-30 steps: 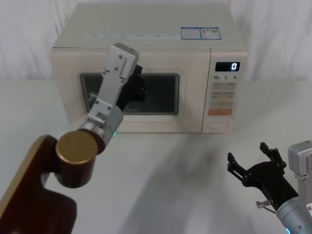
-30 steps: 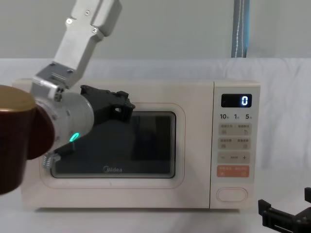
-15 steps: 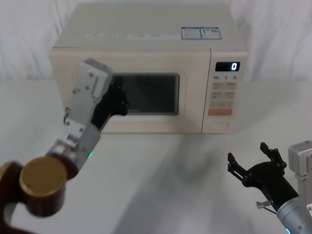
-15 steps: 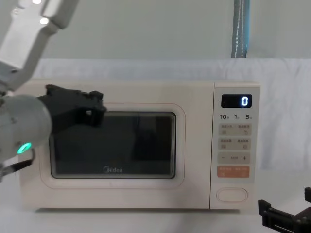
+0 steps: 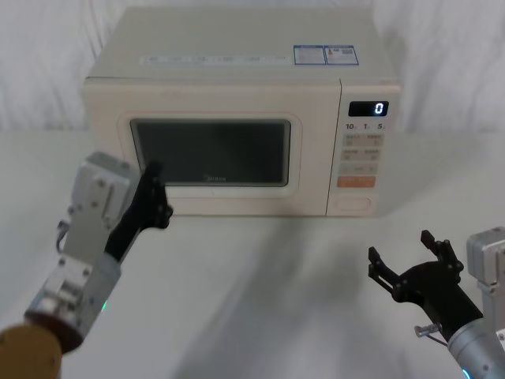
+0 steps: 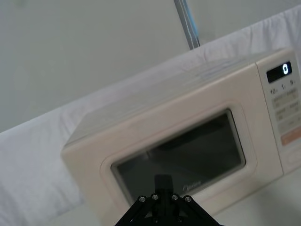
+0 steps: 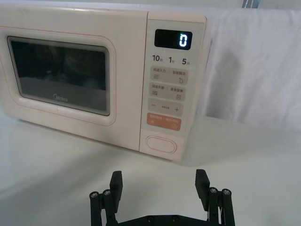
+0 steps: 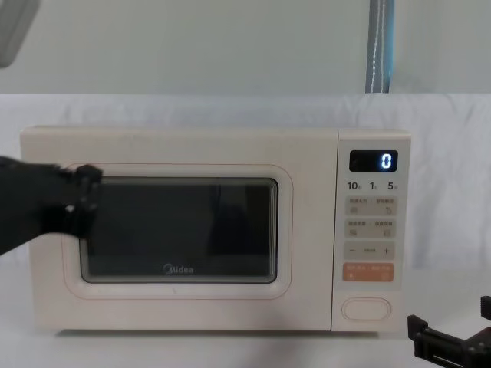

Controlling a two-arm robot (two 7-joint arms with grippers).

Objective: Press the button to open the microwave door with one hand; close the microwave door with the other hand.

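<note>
The cream-white microwave [image 5: 237, 87] stands at the back of the table, its display showing 0. Its door [image 5: 209, 158] lies flush with the front, dark window facing me. The oval button [image 5: 353, 203] sits lowest on the control panel, also clear in the right wrist view [image 7: 161, 144]. My left gripper [image 5: 152, 189] hovers just in front of the door's lower left corner, fingers shut on nothing; the chest view has it [image 8: 83, 198] over the window's left edge. My right gripper [image 5: 401, 251] is low at the front right, open, well short of the button [image 8: 366, 308].
White cloth hangs behind the table [image 5: 260, 276]. Bare tabletop stretches between the two arms in front of the microwave. A blue-grey pole [image 8: 380, 46] rises behind the microwave on the right.
My left arm has drawn back from the door window, down and to the left, toward me. The door stays flush. The right gripper has not moved.
</note>
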